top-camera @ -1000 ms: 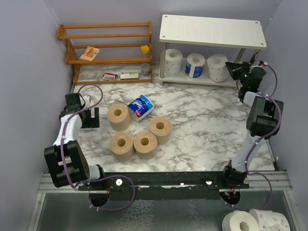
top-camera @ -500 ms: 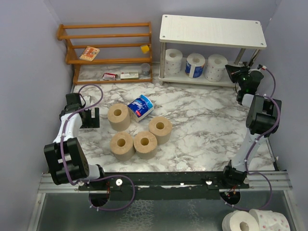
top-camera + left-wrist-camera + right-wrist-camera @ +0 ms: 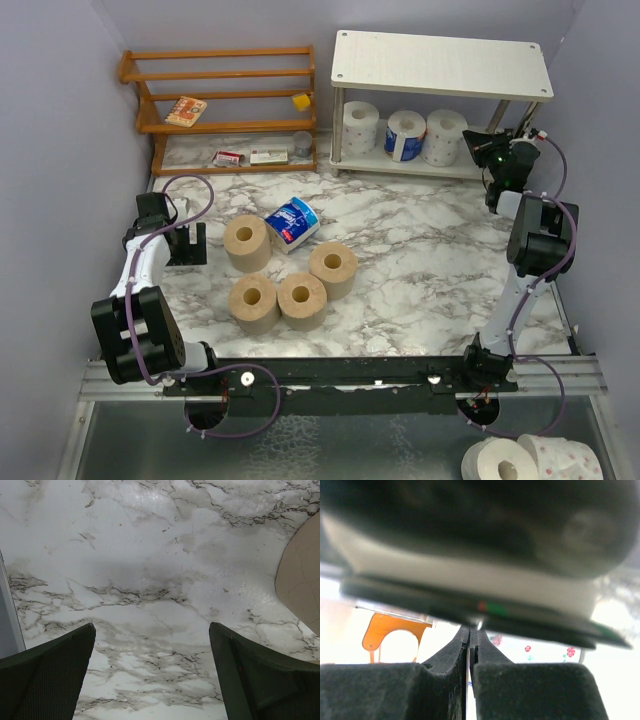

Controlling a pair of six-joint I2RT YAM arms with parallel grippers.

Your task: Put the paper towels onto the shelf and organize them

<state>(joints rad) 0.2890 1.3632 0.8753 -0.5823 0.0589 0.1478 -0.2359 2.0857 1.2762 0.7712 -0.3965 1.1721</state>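
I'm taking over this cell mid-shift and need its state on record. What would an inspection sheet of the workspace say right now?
Surface: marble table, no spills seen.
Job's things: shelf, lower board holds left white roll, shelved blue roll and right white roll. Four tan rolls stand on the table; the loose blue roll lies on its side.
Clutter: wooden rack with small packets.
Hands: left hand open over bare marble; right hand shut, beside the right white roll.
Cables: purple cables looped along both arms.
Surroundings: two spare rolls below the table's near edge.
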